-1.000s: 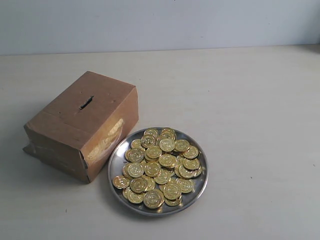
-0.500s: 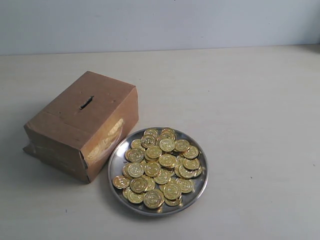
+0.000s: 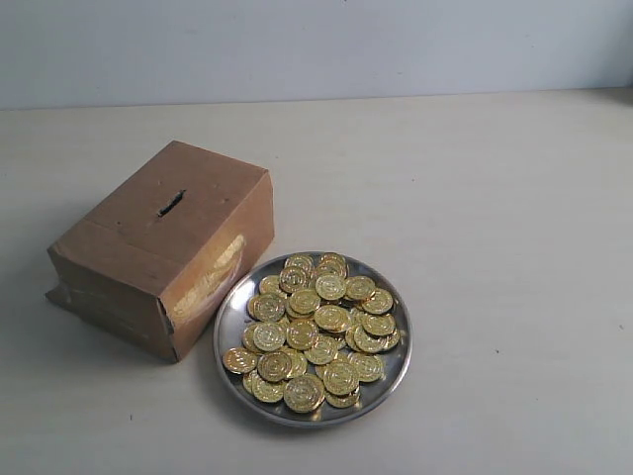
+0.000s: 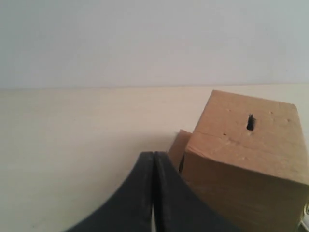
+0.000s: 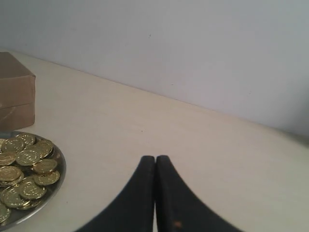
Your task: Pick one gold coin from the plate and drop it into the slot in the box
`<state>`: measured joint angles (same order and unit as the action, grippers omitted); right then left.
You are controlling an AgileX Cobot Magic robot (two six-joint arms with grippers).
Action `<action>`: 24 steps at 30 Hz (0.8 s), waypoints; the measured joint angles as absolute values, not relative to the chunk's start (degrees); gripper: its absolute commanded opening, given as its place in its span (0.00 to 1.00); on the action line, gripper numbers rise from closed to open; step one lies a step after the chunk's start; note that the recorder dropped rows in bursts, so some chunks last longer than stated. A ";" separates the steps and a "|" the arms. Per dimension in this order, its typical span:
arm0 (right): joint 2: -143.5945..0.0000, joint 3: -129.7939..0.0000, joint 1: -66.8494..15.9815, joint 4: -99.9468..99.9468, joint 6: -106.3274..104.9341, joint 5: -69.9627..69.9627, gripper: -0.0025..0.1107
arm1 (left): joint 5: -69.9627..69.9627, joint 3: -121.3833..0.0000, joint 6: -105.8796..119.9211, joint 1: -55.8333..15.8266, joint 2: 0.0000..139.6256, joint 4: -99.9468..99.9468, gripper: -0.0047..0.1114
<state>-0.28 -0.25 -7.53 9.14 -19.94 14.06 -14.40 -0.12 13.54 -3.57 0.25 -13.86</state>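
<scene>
Filling plate (image 3: 228, 319), gold coins (image 3: 316, 332) — embossing unreadable

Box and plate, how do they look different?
The box is brown cardboard with straight edges; the plate is shiny silver metal and round. The box stands tall, while the plate lies low. The box is closed with only a thin slot on top; the plate is open and heaped with gold coins. Both sit on the table, side by side.
</scene>
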 measured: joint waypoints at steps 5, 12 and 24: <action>-0.28 -0.25 -7.53 9.29 -18.41 14.55 0.02 | -18.31 0.02 13.08 -3.57 0.25 -14.71 0.04; -0.28 -0.25 -7.53 8.04 -18.20 14.88 0.02 | -18.93 0.02 13.08 -3.57 0.25 -14.71 0.04; -0.28 -0.25 -7.53 7.61 -6.81 16.40 0.02 | -19.03 0.02 13.08 -3.57 0.25 -14.71 0.04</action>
<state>-0.28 -0.25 -7.53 7.61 -6.81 16.40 -19.03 0.02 13.08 -3.57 0.25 -14.71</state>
